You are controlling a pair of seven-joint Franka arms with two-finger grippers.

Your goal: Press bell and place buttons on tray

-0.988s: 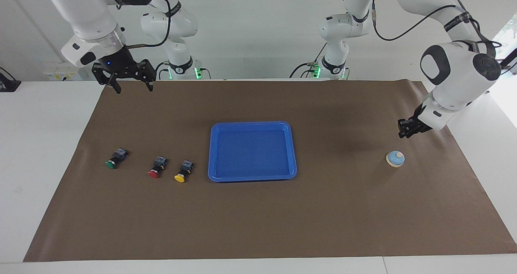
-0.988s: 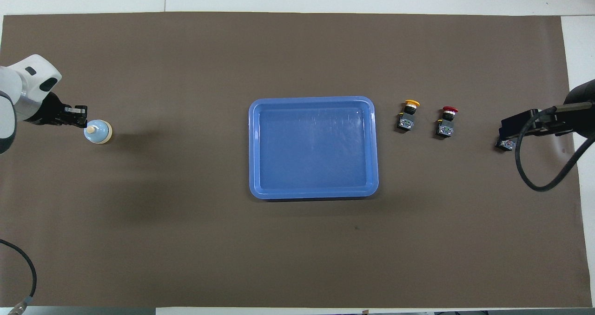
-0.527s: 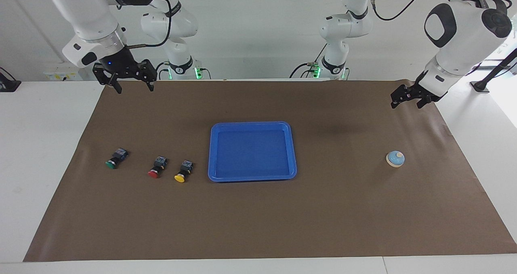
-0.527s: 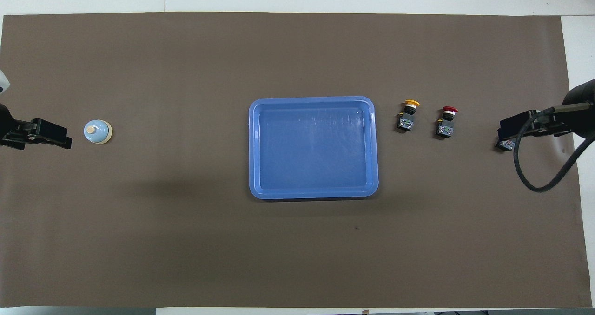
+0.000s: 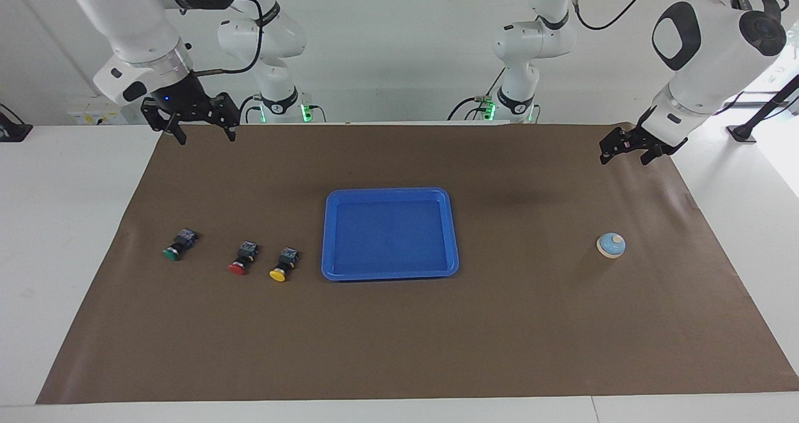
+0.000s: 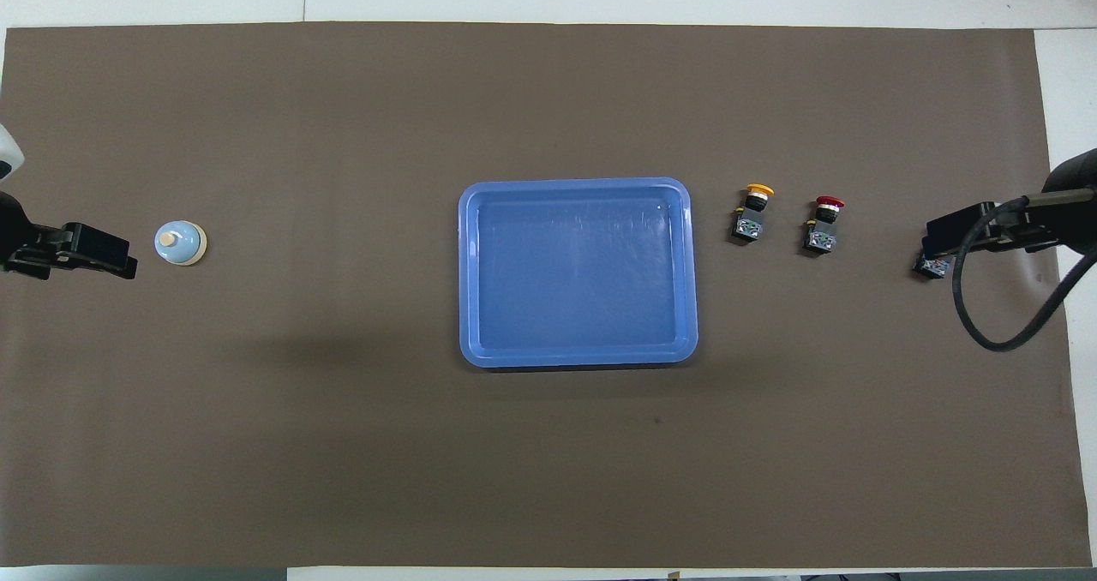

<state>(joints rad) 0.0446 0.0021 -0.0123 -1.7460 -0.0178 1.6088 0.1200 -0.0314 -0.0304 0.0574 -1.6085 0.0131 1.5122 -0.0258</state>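
Note:
The light-blue bell (image 5: pixel 611 245) (image 6: pixel 180 243) stands on the mat toward the left arm's end. My left gripper (image 5: pixel 624 155) (image 6: pixel 103 251) hangs open and empty above the mat, apart from the bell. The blue tray (image 5: pixel 328 236) (image 6: pixel 467 272) lies at the middle with nothing in it. Green (image 5: pixel 176 247), red (image 5: pixel 243 258) (image 6: pixel 824 225) and yellow (image 5: pixel 284 265) (image 6: pixel 753 214) buttons lie in a row toward the right arm's end. My right gripper (image 5: pixel 203 137) (image 6: pixel 943 242) waits open, high up; from above it covers most of the green button (image 6: pixel 932 266).
A brown mat (image 5: pixel 399 335) covers most of the white table (image 5: pixel 62 223). The right arm's black cable (image 6: pixel 986 332) loops over the mat's edge. A small black object (image 5: pixel 9 130) sits at the table's edge past the right arm.
My left gripper has lifted away from the bell, drawn back toward the robots and opened. The right arm, bell, buttons and tray have stayed put.

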